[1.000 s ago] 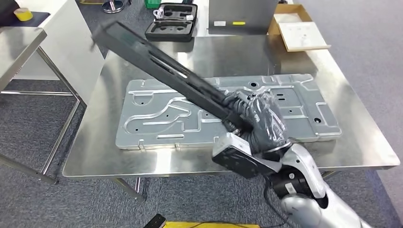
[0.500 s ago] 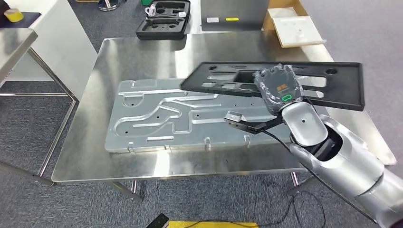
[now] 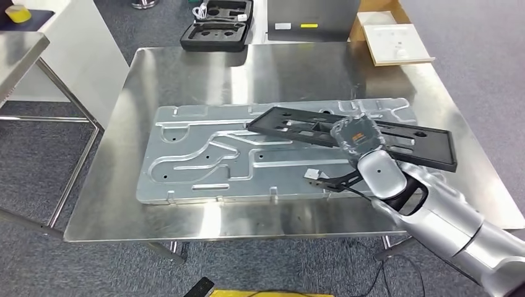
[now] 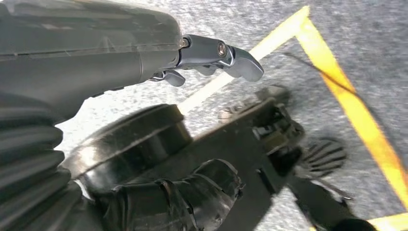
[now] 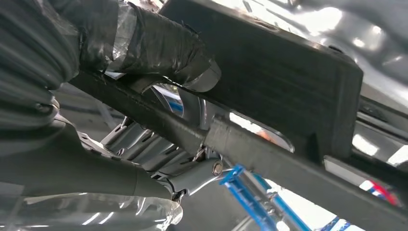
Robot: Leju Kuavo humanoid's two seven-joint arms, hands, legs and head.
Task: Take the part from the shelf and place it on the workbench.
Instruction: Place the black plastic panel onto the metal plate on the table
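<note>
A long flat black part (image 3: 297, 126) with several cut-outs lies nearly level just above the grey stamped metal plate (image 3: 204, 154) on the steel workbench (image 3: 186, 74). My right hand (image 3: 358, 137) grips the part near its middle, from the near edge. In the right wrist view the thumb (image 5: 159, 43) wraps over the part's black frame (image 5: 284, 72), and the fingers are partly visible beneath it. I cannot tell whether the part touches the plate. My left hand (image 4: 211, 53) hangs over the floor with its fingers apart and nothing in them.
A black foam-lined case (image 3: 216, 28) and a grey box (image 3: 312, 18) stand at the workbench's far edge. A cardboard box (image 3: 390, 40) sits at the far right. A white cabinet (image 3: 68, 55) and another steel table (image 3: 18, 49) are on the left.
The part swung from a steep diagonal to flat over the plate, then came lower and nearer the workbench. My right arm lowered with it. The camera shifted slightly.
</note>
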